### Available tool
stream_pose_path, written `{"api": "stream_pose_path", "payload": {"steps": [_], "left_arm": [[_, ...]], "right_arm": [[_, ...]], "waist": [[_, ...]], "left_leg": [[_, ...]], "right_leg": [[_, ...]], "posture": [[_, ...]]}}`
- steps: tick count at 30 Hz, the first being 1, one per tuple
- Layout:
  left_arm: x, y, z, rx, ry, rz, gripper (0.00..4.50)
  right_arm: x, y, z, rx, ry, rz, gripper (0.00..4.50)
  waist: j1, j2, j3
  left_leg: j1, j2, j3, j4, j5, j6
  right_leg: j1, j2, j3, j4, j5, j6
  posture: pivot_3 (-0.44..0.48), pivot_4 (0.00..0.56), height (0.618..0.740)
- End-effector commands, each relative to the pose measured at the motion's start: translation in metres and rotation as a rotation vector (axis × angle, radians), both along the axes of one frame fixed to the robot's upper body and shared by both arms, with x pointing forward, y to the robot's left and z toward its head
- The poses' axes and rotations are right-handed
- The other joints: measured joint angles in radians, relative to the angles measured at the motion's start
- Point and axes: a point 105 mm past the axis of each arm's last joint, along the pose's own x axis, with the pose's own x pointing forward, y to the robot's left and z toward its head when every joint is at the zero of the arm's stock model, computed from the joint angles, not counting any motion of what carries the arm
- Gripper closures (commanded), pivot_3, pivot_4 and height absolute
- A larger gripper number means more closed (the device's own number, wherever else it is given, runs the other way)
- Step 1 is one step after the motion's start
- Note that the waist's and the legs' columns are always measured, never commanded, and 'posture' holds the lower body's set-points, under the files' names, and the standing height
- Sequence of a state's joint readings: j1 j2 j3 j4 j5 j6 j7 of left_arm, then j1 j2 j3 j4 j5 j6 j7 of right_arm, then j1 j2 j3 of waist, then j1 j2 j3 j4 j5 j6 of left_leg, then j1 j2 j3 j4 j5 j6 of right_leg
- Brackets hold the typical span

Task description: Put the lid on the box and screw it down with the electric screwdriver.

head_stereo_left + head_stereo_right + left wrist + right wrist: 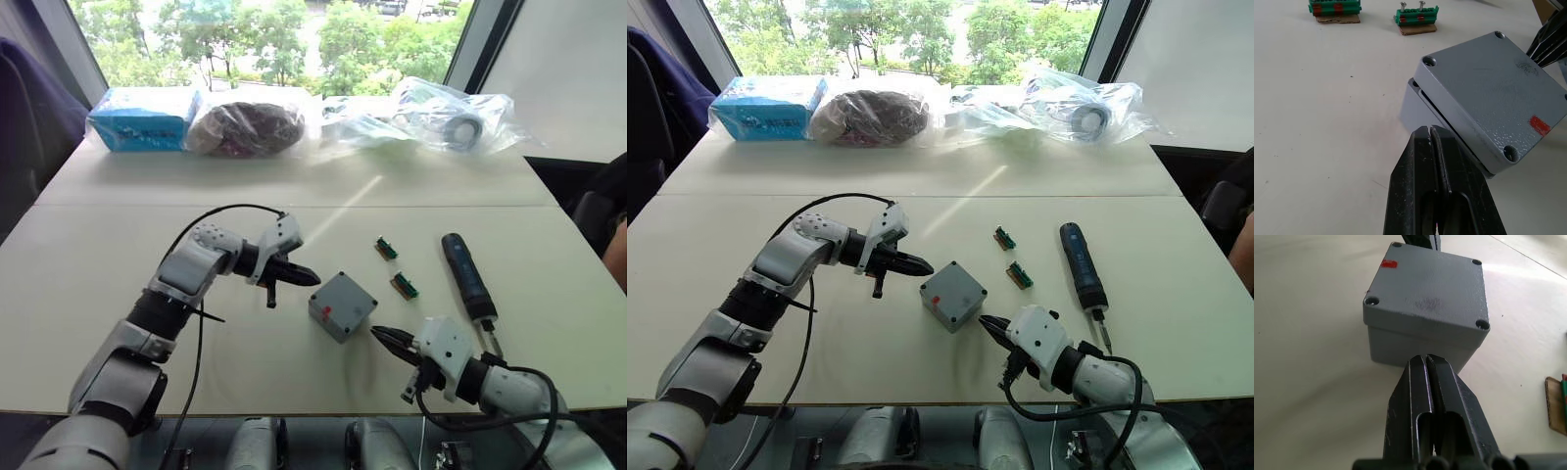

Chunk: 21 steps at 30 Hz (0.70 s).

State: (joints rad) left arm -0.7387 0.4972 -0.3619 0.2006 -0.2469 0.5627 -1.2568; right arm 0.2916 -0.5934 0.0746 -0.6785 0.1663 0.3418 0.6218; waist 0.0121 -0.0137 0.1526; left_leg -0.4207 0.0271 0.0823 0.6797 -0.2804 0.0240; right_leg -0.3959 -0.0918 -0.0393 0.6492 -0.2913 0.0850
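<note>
Lid is seen seated slightly askew on the box at mid-table, flanked by the left gripper and right gripper, both pressed together and empty. Electric screwdriver is laid toward the table's right edge, its long axis running front to back, bit toward the front edge, nearer the right arm. Screw posts are hidden beneath the lid.
</note>
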Motion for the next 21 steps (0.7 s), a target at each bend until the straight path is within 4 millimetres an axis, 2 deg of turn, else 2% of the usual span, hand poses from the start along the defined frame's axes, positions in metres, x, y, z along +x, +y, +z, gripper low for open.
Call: {"api": "stream_pose_path", "payload": {"steps": [1, 13, 17, 21], "left_arm": [[-0.002, -0.003, 0.007, -0.016, -0.029, -0.013, 4.5], [-0.007, -0.008, 0.009, -0.036, -0.031, -0.006, 4.5], [0.003, -0.006, 0.003, -0.016, -0.041, 0.048, 4.5], [0.009, -0.004, -0.006, 0.006, -0.054, 0.077, 4.5]], "right_arm": [[0.004, 0.006, 0.009, 0.021, -0.042, 0.007, 4.46], [0.005, 0.009, 0.009, 0.016, -0.03, 0.017, 4.46], [-0.003, 0.01, 0.002, 0.003, 0.031, 0.038, 4.46], [0.004, 0.006, -0.003, -0.021, 0.035, 0.006, 4.46]], "waist": [[0.001, 0.0, 0.0], [0.001, 0.0, 0.0], [0.002, 0.0, 0.0], [-0.001, 0.0, 0.0]], "left_leg": [[0.0, 0.0, 0.0, 0.0, 0.0, 0.0], [-0.001, 0.001, -0.001, 0.001, 0.0, 0.0], [-0.001, 0.001, -0.001, 0.001, 0.0, 0.0], [-0.001, 0.001, -0.001, 0.001, 0.0, 0.0]], "right_leg": [[0.0, 0.001, 0.0, 0.0, 0.0, 0.0], [0.0, 0.004, -0.001, 0.0, 0.001, 0.003], [0.0, 0.004, -0.001, 0.0, 0.001, 0.003], [0.0, 0.004, -0.001, 0.0, 0.001, 0.003]], "posture": [[0.0, 0.15, 0.74], [0.0, 0.15, 0.74], [0.0, 0.15, 0.74], [0.0, 0.15, 0.74]]}}
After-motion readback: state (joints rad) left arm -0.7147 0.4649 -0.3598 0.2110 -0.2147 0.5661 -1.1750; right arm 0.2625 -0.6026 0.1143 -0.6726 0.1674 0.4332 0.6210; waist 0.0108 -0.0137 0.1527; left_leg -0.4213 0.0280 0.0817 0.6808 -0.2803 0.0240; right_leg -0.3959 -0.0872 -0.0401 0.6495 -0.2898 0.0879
